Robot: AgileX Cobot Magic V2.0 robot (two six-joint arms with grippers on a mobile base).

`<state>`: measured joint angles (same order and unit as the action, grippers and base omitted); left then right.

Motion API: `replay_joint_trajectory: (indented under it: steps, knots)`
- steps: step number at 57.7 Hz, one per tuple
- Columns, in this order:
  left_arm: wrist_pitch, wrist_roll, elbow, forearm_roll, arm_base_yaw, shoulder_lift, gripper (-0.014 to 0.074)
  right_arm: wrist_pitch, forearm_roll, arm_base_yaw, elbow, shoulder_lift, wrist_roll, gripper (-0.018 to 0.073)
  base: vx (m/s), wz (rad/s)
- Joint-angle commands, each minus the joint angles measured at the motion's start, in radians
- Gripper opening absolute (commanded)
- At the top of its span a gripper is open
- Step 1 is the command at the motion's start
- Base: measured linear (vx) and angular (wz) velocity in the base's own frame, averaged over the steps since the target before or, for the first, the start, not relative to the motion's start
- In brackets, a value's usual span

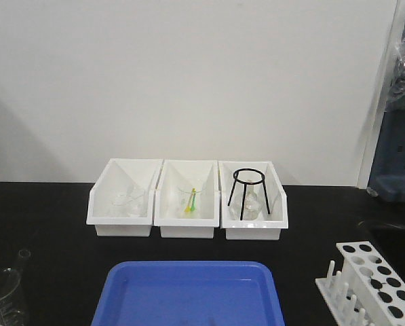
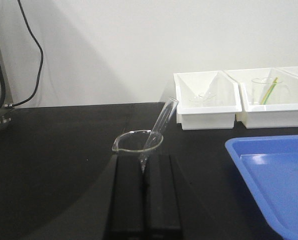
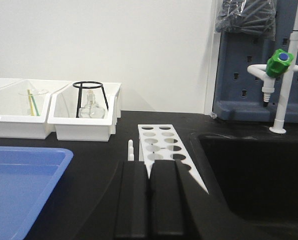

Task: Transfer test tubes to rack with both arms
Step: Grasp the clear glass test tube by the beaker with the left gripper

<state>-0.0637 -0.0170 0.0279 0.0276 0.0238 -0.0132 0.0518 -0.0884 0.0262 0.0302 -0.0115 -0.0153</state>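
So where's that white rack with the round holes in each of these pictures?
Exterior front-facing: the rack sits in the bottom right corner, cut off by the edge.
Left wrist-mounted: it is not in this picture.
Right wrist-mounted: the rack is near the centre, on the black table.
Shared landmark: the blue tray, bottom centre in the front view, lower right in the left wrist view, lower left in the right.
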Motion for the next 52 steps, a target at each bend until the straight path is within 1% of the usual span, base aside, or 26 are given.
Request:
replay_joint_trajectory:
  steps: [1,25,52]
  knots:
    - [0.078,0.009,-0.027,-0.004,-0.001,-0.012,-0.0004,-0.081,-0.006,0.008,0.014,-0.006,0.004,-0.0008,0.19,0.01]
    - [0.078,0.009,-0.027,-0.004,-0.001,-0.012,-0.0004,-0.081,-0.006,0.008,0.014,-0.006,0.004,-0.0008,0.14,-0.01]
    - [0.078,0.009,-0.027,-0.004,-0.001,-0.012,-0.0004,-0.081,-0.006,0.008,0.014,-0.006,0.004,-0.0008,0.03,-0.02]
